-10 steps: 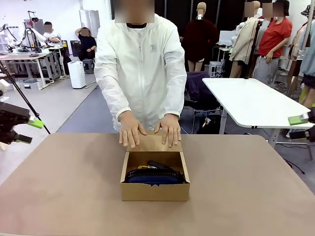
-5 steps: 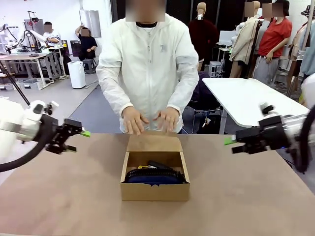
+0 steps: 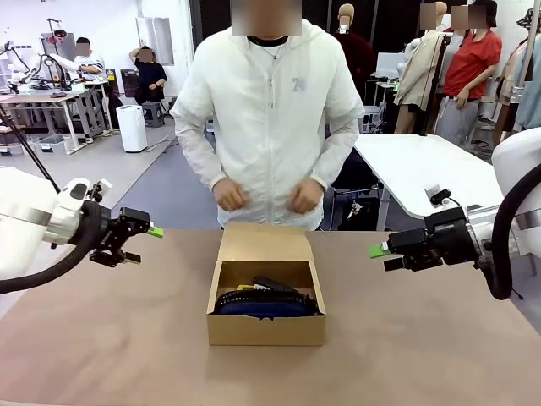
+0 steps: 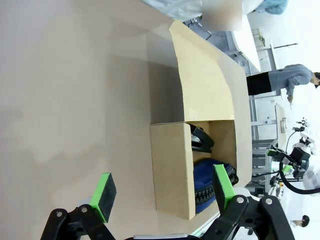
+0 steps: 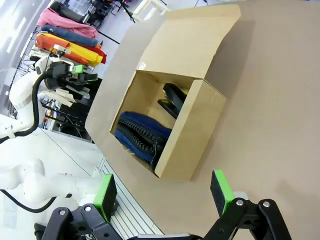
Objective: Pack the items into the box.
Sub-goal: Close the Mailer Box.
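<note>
box: brown cardboard box (image 3: pixel 265 329) sits pretty much in the middle of the table (image 3: pixel 101 338), apart from every edge. Its lid flap (image 3: pixel 265 244) is open and folded back toward the far edge.
pouch: navy zippered pouch (image 3: pixel 266 306) is inside the box, lying along the near wall, zipper side up.
stapler: black stapler (image 3: pixel 275 285) is also inside, behind the pouch by the back wall.
knife: just a yellow sliver (image 3: pixel 244 288) shows at the back left of the box, next to the stapler. Too little to say more.
left gripper: left gripper (image 3: pixel 142 245) hovers over the table's left side, up near the far edge and well apart from the box. The jaws are spread wide with nothing between them.
right gripper: right gripper (image 3: pixel 383 258) hovers over the right side, pointing in at the box but off it. It's released too, holding nothing.
person: stands at the far edge, both hands (image 3: pixel 230 194) curled up at the waist, off the table.
</note>
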{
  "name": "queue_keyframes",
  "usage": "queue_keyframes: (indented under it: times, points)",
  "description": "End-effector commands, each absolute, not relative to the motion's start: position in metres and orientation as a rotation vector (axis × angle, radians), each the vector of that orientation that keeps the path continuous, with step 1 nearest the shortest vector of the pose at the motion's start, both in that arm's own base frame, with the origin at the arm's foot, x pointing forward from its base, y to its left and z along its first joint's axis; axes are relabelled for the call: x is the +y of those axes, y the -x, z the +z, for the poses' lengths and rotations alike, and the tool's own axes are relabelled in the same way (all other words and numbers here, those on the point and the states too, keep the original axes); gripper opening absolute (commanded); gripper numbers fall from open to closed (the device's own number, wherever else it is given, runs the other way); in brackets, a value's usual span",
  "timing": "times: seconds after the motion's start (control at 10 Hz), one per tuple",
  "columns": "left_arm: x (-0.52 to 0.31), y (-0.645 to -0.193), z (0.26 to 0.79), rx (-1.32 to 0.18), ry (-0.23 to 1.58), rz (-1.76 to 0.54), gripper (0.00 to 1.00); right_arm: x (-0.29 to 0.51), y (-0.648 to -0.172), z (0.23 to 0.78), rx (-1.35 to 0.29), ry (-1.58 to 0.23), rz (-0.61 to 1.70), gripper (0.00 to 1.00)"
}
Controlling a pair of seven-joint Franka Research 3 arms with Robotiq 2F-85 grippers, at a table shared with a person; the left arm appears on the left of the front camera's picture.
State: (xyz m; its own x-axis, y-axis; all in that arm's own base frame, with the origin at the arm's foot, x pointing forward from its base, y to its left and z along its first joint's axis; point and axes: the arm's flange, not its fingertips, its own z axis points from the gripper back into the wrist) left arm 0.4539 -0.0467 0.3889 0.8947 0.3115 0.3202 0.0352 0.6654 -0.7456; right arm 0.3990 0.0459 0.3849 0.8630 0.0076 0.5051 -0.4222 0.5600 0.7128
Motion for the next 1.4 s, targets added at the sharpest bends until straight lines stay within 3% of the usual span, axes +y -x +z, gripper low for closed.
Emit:
queue_keyframes:
  times: [0.0, 0.3, 0.5, 0.8, 0.9, 1.0, 1.2, 1.3]
  points:
    - [-0.049, -0.457, 0.383, -0.433, 0.837, 0.159, 1.0, 0.058, -0.427, 0.364, -0.417, -1.003, 0.276, 1.0]
    - [-0.06, -0.514, 0.351, -0.549, 0.919, 0.384, 1.0, 0.074, -0.482, 0.319, -0.431, -1.111, 0.154, 1.0]
    - [-0.081, -0.542, 0.323, -0.446, 0.987, 0.372, 1.0, 0.092, -0.511, 0.293, -0.499, -1.171, 0.01, 1.0]
    - [-0.12, -0.582, 0.27, -0.277, 1.145, 0.361, 1.0, 0.111, -0.548, 0.254, -0.455, -1.319, -0.082, 1.0]
    - [-0.127, -0.592, 0.263, -0.316, 1.188, 0.416, 1.0, 0.11, -0.55, 0.254, -0.5, -1.316, -0.079, 1.0]
    - [-0.119, -0.563, 0.276, -0.295, 1.087, 0.343, 1.0, 0.101, -0.537, 0.263, -0.421, -1.268, -0.094, 1.0]
    - [-0.119, -0.563, 0.276, -0.295, 1.087, 0.343, 1.0, 0.106, -0.546, 0.251, -0.427, -1.296, -0.109, 1.0]
    - [-0.126, -0.577, 0.263, -0.281, 1.124, 0.357, 1.0, 0.106, -0.564, 0.243, -0.4, -1.155, -0.148, 1.0]
